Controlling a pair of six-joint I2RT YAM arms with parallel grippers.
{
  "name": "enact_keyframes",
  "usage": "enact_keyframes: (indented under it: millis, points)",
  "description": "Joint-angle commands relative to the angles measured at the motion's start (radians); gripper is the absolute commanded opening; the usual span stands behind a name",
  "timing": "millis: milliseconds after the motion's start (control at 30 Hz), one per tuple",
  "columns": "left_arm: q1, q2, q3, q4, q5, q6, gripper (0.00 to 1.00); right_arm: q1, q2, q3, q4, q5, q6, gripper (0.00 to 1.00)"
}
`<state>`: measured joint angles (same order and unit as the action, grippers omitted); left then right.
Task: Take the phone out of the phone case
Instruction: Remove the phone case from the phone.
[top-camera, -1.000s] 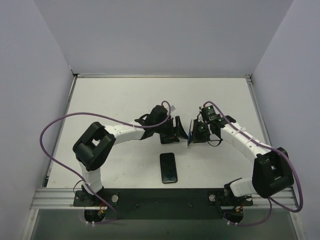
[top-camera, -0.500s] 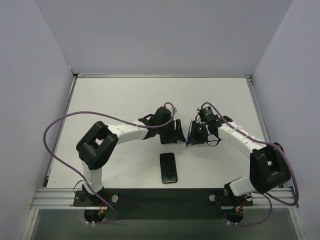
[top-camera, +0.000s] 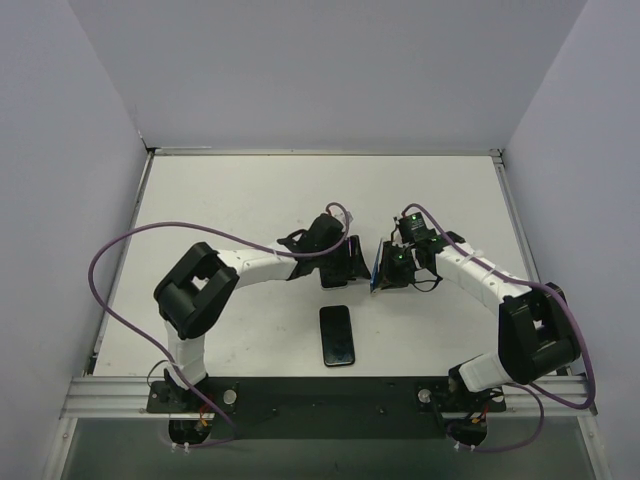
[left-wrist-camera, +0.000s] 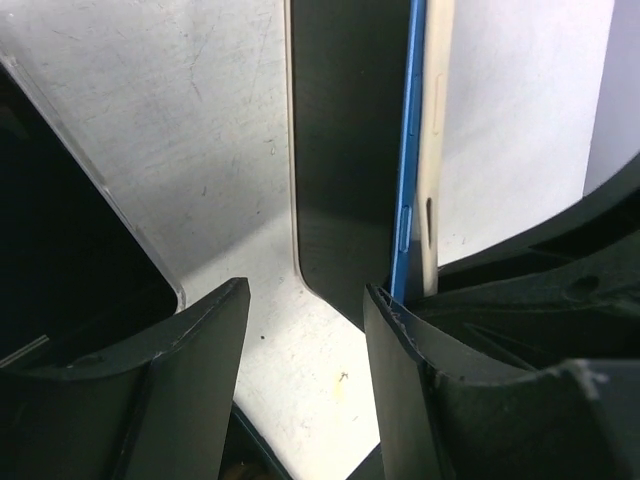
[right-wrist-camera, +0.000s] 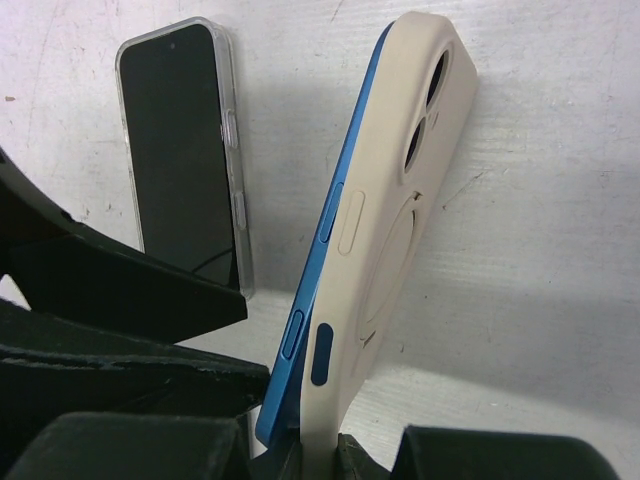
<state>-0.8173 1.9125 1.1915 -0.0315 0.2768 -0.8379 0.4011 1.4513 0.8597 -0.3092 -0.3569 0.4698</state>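
A blue phone (right-wrist-camera: 335, 215) stands on edge in a beige case (right-wrist-camera: 400, 190); its lower end has come away from the case. My right gripper (right-wrist-camera: 322, 455) is shut on the case's bottom end and holds it above the table. In the top view the phone and case (top-camera: 377, 268) sit between the two grippers. My left gripper (left-wrist-camera: 305, 335) is open, and its right finger (left-wrist-camera: 400, 390) is next to the corner of the phone's dark screen (left-wrist-camera: 345, 150), with the blue edge (left-wrist-camera: 408, 160) and the case (left-wrist-camera: 436, 150) behind it. The left gripper (top-camera: 350, 262) is just left of the right gripper (top-camera: 391, 272).
A second phone (top-camera: 337, 335) in a clear case lies flat on the white table (top-camera: 230, 200), near the front and below both grippers; another one, under the left gripper, shows in the right wrist view (right-wrist-camera: 185, 150). Purple cables loop beside both arms. Grey walls enclose the table.
The two grippers have closed in on each other: the left one moved right up to the phone, and the right one shifted slightly left with the case. The second phone has not moved.
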Motion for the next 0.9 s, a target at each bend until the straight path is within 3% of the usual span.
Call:
enact_keyframes:
  millis: [0, 233, 333, 867]
  points:
    - [-0.005, -0.108, -0.03, 0.13, -0.071, -0.01, 0.6, 0.004, 0.034, -0.013, 0.033, 0.026, -0.007, 0.0]
    - [-0.029, -0.043, 0.069, 0.052, -0.039, 0.054, 0.65, 0.002, 0.043, -0.008, 0.035, 0.022, -0.013, 0.0]
    - [-0.039, -0.006, 0.118, -0.022, -0.051, 0.077, 0.65, 0.004, 0.04, -0.007, 0.035, 0.018, -0.011, 0.0]
    - [-0.042, 0.046, 0.129, -0.07, -0.097, 0.109, 0.56, 0.001, 0.038, 0.004, 0.024, 0.007, -0.02, 0.0]
